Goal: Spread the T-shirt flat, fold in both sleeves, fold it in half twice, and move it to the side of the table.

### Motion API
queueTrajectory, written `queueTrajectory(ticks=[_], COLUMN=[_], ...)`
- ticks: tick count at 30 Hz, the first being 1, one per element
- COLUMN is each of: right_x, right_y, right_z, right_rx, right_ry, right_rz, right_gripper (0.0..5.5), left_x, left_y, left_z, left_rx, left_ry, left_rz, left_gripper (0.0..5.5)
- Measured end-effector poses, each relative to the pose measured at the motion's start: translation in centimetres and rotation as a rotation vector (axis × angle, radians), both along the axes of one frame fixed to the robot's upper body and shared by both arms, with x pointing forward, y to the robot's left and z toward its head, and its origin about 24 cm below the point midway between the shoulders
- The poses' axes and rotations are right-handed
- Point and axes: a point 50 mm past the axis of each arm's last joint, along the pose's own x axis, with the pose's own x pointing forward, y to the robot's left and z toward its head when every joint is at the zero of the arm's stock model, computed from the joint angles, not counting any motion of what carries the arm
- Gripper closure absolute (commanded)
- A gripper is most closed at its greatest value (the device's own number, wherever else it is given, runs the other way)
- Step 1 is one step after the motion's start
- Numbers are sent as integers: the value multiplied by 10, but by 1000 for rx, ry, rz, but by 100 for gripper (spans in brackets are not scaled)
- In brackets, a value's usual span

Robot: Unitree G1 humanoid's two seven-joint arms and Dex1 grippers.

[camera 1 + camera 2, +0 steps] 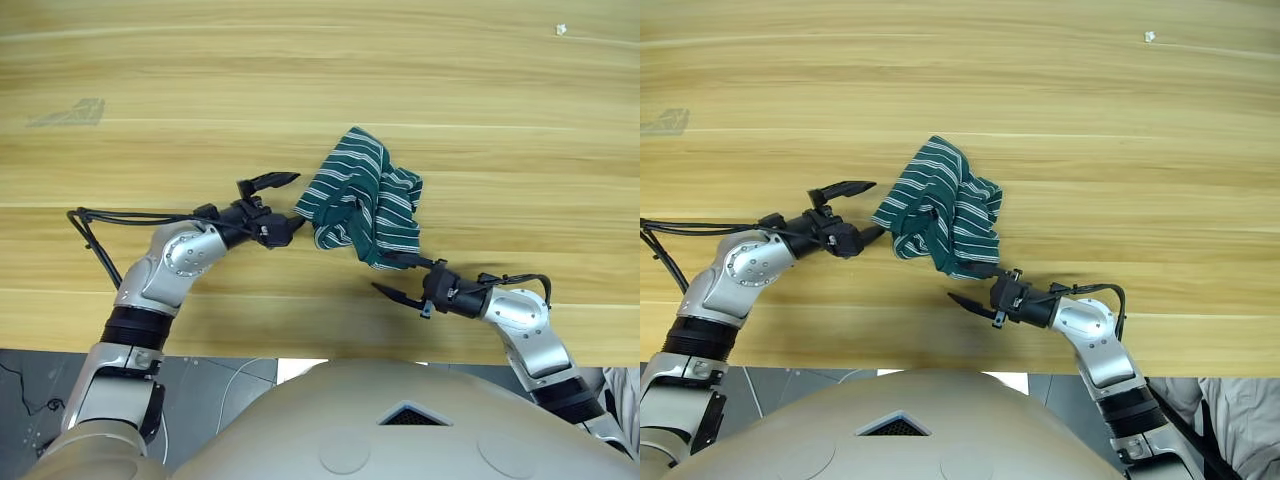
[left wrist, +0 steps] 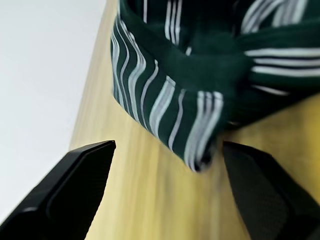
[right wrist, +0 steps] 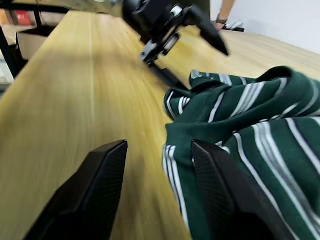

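Flanking T-shirt [image 1: 362, 200], left gripper [image 1: 299, 200], right gripper [image 1: 387, 274] splayed

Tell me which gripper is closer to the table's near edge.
The right gripper, at the T-shirt's near corner; the left gripper sits farther in, at the shirt's left side.

Take the bench [image 1: 300, 60] as your landmark. You have a small white scrap [image 1: 561, 29] lying on its far right part, and a faint grey smudge [image 1: 68, 112] on its far left part. Below the bench's near edge you see grey floor [image 1: 200, 405], with a thin pale cable [image 1: 232, 372] trailing across it.
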Motion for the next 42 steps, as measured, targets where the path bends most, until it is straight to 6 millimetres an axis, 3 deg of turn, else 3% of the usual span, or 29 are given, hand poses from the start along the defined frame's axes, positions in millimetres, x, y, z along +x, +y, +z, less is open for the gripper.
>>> queueTrajectory(ticks=[10, 23, 28, 42], right_x=[5, 5, 10, 59], right_y=[5, 8, 5, -9], right_z=[-10, -11, -7, 72], right_rx=[-45, -49, -50, 32], right_ry=[-70, -90, -121, -424], right_rz=[-49, -43, -58, -105], right_gripper=[313, 546, 549, 549], left_x=[-3, -9, -13, -8], left_y=[-3, -1, 3, 7], left_z=[-5, -4, -3, 14], left_rx=[0, 4, -2, -79], left_ry=[-11, -6, 18, 12], left_rz=[-22, -32, -34, -23], left_gripper=[159, 154, 154, 154])
